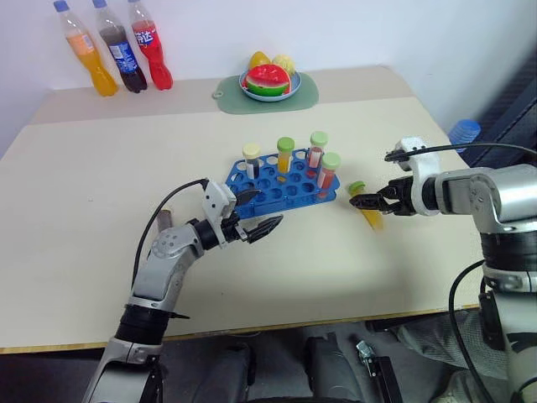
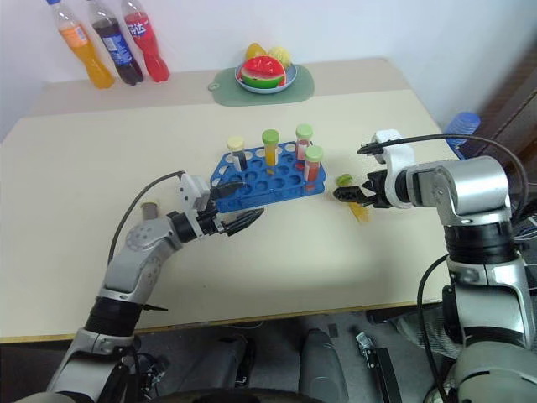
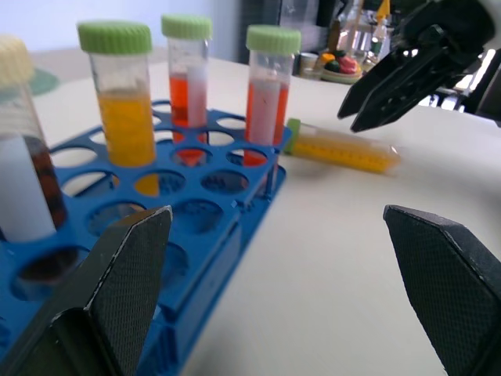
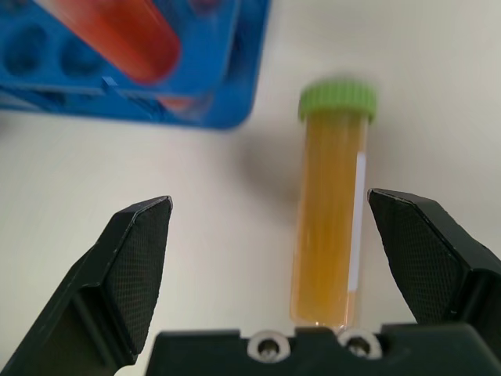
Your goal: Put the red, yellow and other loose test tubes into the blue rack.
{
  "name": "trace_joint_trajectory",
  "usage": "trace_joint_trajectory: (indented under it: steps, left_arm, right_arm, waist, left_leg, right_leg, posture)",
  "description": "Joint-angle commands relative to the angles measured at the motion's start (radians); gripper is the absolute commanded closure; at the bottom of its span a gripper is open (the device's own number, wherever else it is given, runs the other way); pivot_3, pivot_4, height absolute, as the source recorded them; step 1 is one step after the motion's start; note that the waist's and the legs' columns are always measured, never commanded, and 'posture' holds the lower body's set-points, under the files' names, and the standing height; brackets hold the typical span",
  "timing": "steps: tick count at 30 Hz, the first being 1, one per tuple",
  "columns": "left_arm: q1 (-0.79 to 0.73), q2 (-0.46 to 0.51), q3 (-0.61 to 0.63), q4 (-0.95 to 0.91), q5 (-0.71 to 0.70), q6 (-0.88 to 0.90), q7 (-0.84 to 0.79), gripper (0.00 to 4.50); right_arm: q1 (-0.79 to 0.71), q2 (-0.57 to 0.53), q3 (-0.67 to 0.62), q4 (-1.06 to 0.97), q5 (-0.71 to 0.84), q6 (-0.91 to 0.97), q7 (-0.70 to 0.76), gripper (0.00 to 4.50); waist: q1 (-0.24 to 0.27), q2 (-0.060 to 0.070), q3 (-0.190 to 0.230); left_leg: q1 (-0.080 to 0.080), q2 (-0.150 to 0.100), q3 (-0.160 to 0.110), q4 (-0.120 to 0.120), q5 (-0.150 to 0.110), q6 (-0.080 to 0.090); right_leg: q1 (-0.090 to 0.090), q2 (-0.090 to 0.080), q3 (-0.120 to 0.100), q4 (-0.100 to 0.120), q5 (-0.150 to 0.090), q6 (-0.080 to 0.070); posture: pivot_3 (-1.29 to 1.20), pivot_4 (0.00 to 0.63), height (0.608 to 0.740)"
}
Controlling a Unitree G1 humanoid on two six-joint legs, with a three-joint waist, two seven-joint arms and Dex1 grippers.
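Note:
The blue rack [image 1: 281, 183] lies mid-table with several capped tubes standing in it: a dark-brown one [image 1: 252, 161], a yellow one [image 1: 285, 156] and two red ones [image 1: 316, 151]. One loose yellow test tube [image 4: 332, 211] with a green cap lies flat on the table just right of the rack. My right gripper [image 1: 357, 201] is open, pointing down at that tube, with one finger on each side of it and no contact. My left gripper [image 1: 263, 211] is open and level at the rack's near left corner, holding nothing. The left wrist view looks past the rack to the lying yellow tube [image 3: 344, 150].
Three soda bottles [image 1: 126, 50] stand at the back left by the wall. A plate of fruit [image 1: 268, 82] sits on a pale-green mat [image 1: 306, 96] at the back centre. The table's right edge runs close behind my right arm.

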Motion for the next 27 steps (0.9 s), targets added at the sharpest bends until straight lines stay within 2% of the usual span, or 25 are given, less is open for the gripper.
trace_joint_trajectory:
  steps: [1, 7, 8, 10, 15, 16, 20, 23, 24, 27]
  left_arm:
    - [0.013, 0.010, 0.007, -0.062, -0.011, -0.001, 0.004, 0.00]
    - [0.035, 0.012, 0.009, -0.092, -0.015, 0.016, 0.020, 0.00]
    - [0.037, 0.011, 0.009, -0.095, -0.016, 0.018, 0.024, 0.00]
    - [0.041, 0.013, 0.010, -0.101, -0.015, 0.020, 0.027, 0.00]
    - [0.043, 0.012, 0.010, -0.104, -0.016, 0.024, 0.035, 0.00]
    - [0.043, 0.011, 0.009, -0.104, -0.016, 0.025, 0.035, 0.00]
    - [0.038, 0.007, 0.007, -0.096, -0.023, 0.030, 0.028, 0.00]
    - [0.032, 0.011, 0.010, -0.086, -0.024, 0.026, 0.022, 0.00]
    - [0.030, 0.015, 0.011, -0.081, -0.022, 0.019, 0.017, 0.00]
    - [0.023, 0.033, 0.020, -0.066, -0.026, 0.013, -0.002, 0.00]
  right_arm:
    - [-0.083, -0.013, 0.095, 0.127, -0.039, -0.080, 0.061, 0.07]
    - [-0.160, 0.039, 0.217, 0.364, -0.145, -0.263, 0.124, 0.07]
    - [-0.165, 0.046, 0.228, 0.391, -0.166, -0.293, 0.124, 0.30]
    - [-0.168, 0.045, 0.256, 0.414, -0.191, -0.337, 0.168, 0.86]
    - [-0.132, 0.015, 0.287, 0.388, -0.257, -0.416, 0.220, 3.38]
    - [-0.114, -0.005, 0.300, 0.361, -0.278, -0.452, 0.236, 3.69]
    - [0.046, -0.136, 0.299, 0.141, -0.356, -0.726, 0.270, 3.70]
    - [0.190, -0.230, 0.214, -0.046, -0.306, -0.833, 0.346, 3.70]
    - [0.251, -0.257, 0.171, -0.112, -0.275, -0.861, 0.368, 3.70]
    - [0.407, -0.236, -0.002, -0.289, -0.080, -0.875, 0.442, 3.70]
  waist:
    - [-0.003, 0.000, 0.000]
    - [-0.002, 0.000, 0.000]
    - [-0.003, 0.000, 0.000]
    - [-0.003, 0.000, 0.000]
    - [-0.003, 0.000, 0.000]
    - [-0.002, 0.000, 0.000]
    - [0.018, 0.000, 0.000]
    - [0.028, 0.000, 0.000]
    - [0.032, 0.000, 0.000]
    - [0.020, -0.001, 0.000]
  left_leg:
    - [0.000, 0.000, 0.000, 0.000, 0.000, 0.000]
    - [0.000, 0.000, 0.000, 0.000, 0.000, 0.000]
    - [0.000, 0.000, 0.000, 0.000, 0.000, 0.000]
    - [0.000, 0.000, 0.000, 0.000, 0.000, 0.000]
    - [0.000, 0.000, 0.000, 0.000, 0.000, -0.001]
    - [0.000, 0.000, 0.000, 0.000, 0.000, -0.001]
    - [0.000, -0.001, 0.000, 0.001, 0.000, -0.001]
    - [-0.001, -0.001, 0.000, 0.003, 0.000, -0.001]
    - [-0.001, -0.001, 0.000, 0.003, 0.000, -0.001]
    - [0.000, -0.001, 0.000, 0.003, 0.000, -0.001]
  right_leg:
    - [0.000, 0.000, 0.000, 0.000, 0.000, 0.000]
    - [-0.001, 0.000, 0.000, 0.000, 0.000, 0.000]
    - [-0.001, 0.000, 0.000, 0.000, 0.000, 0.000]
    - [-0.001, 0.000, 0.000, 0.001, 0.000, 0.000]
    - [-0.001, 0.001, 0.000, 0.001, 0.000, 0.000]
    - [-0.001, 0.001, 0.000, 0.001, 0.000, 0.000]
    - [0.000, 0.000, 0.000, 0.000, 0.000, 0.001]
    - [0.001, 0.000, 0.000, 0.000, 0.001, 0.002]
    - [0.001, 0.000, 0.000, 0.000, 0.001, 0.002]
    - [0.001, 0.000, 0.000, 0.000, 0.001, 0.002]
  posture:
    - [0.00, 0.150, 0.740]
    - [0.00, 0.150, 0.740]
    - [0.00, 0.150, 0.740]
    - [0.00, 0.150, 0.740]
    - [0.00, 0.150, 0.740]
    - [0.00, 0.150, 0.740]
    - [0.00, 0.150, 0.740]
    - [0.00, 0.150, 0.740]
    - [0.00, 0.150, 0.740]
    - [0.00, 0.150, 0.740]
